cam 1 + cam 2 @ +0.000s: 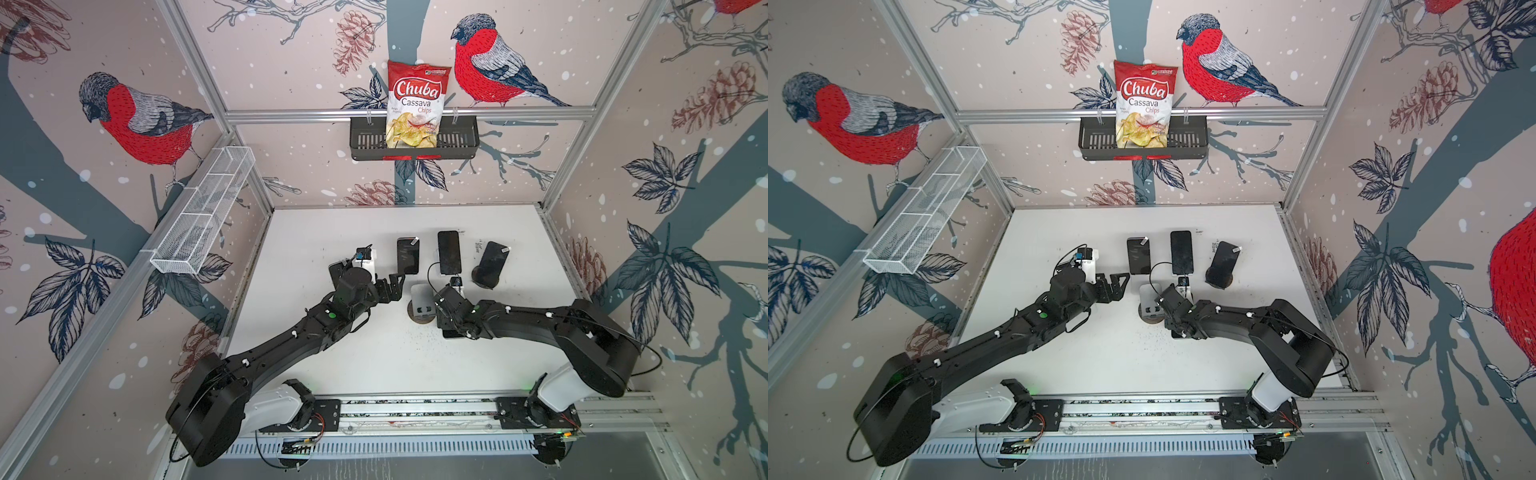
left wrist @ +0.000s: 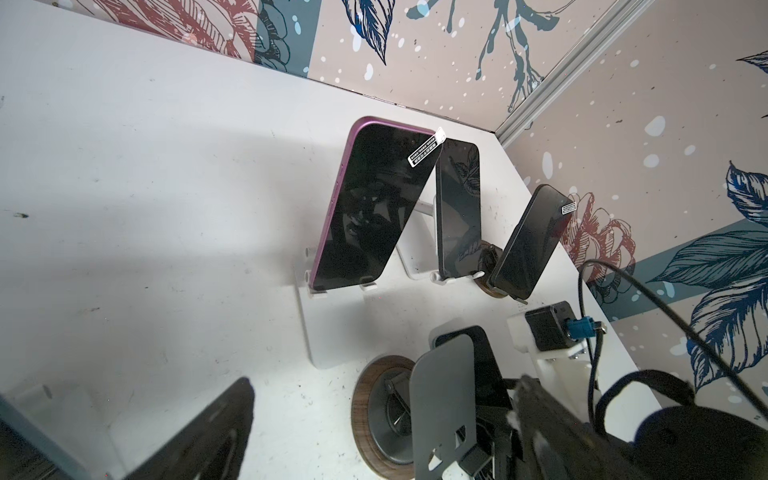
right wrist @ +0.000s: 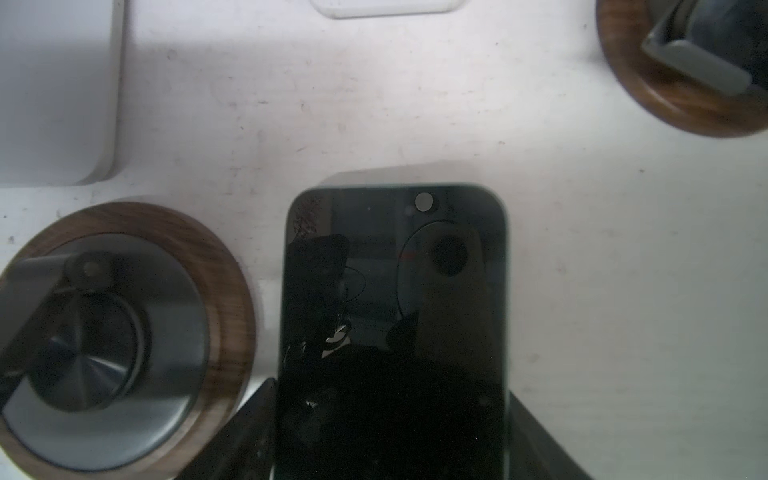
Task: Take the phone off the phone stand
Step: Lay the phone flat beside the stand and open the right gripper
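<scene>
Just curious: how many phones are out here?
5: purple phone, middle phone and right phone on stands in a row; a fourth phone in the right gripper. The left arm partly hides another.

phone (image 3: pixel 395 332) just right of the phone stand (image 1: pixel 420 296), three other phones (image 1: pixel 407 255) behind.

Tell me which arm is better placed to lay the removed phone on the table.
Right. The right pincer is shut on the phone, which is clear of the empty stand and over the table. The left pincer is open and empty, beside the stand.
</scene>
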Motion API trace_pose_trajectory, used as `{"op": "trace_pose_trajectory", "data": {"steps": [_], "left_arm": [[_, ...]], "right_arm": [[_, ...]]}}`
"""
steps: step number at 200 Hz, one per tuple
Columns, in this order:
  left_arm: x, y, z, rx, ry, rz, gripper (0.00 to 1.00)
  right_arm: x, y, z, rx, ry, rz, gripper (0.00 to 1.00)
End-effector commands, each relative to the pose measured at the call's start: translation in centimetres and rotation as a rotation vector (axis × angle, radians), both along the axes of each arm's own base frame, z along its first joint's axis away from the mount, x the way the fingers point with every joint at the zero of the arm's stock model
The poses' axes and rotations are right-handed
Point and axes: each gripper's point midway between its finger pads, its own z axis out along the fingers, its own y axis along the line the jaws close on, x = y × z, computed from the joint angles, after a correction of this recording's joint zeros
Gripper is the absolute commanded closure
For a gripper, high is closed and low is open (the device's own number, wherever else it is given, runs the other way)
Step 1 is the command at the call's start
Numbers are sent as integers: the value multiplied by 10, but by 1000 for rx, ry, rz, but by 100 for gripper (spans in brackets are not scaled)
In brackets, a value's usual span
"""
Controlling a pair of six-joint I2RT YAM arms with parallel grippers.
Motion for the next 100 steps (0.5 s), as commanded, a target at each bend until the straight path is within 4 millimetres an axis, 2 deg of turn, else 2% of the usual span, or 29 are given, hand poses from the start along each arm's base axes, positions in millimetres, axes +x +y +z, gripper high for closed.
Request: {"op": "trace_pose_trajectory", "data": {"steps": [1, 100], "left_arm": [[1, -3, 9, -24, -28, -7, 4], [0, -1, 7, -23, -25, -3, 3]], "right_arm": [[-25, -19, -19, -84, 115, 26, 26], [-29, -22, -24, -83, 123, 25, 24]]}}
